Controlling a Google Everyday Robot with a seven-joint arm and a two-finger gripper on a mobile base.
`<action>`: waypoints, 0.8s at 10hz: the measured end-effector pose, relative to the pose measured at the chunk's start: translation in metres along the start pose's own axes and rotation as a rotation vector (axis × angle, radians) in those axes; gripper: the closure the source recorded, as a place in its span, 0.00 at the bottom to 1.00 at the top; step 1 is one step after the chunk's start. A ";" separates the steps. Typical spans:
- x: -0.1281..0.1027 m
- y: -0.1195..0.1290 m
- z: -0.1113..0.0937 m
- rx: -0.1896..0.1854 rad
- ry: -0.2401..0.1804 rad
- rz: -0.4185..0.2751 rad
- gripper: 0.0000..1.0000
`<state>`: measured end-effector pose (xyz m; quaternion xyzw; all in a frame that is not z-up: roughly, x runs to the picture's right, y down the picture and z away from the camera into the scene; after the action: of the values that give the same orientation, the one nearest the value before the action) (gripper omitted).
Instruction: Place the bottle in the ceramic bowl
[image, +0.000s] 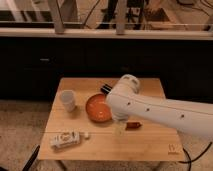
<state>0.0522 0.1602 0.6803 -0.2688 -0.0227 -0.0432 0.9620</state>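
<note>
The cream-white bottle with a dark label lies on its side near the front left corner of the wooden table. The orange-red ceramic bowl sits at the table's middle, and its right edge is covered by my arm. My white arm reaches in from the right across the table. My gripper hangs below the arm, just right of the bowl's front edge and well right of the bottle. It holds nothing that I can see.
A white plastic cup stands left of the bowl. A black ridged oblong object lies behind the bowl, partly hidden by my arm. A small red-brown item lies right of the gripper. A dark cabinet stands behind the table.
</note>
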 end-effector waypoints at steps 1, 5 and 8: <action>-0.001 0.003 0.003 -0.001 -0.003 -0.003 0.20; -0.029 0.014 0.017 -0.002 -0.023 0.005 0.20; -0.049 0.020 0.026 -0.006 -0.044 -0.006 0.20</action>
<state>0.0045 0.1942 0.6886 -0.2725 -0.0444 -0.0404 0.9603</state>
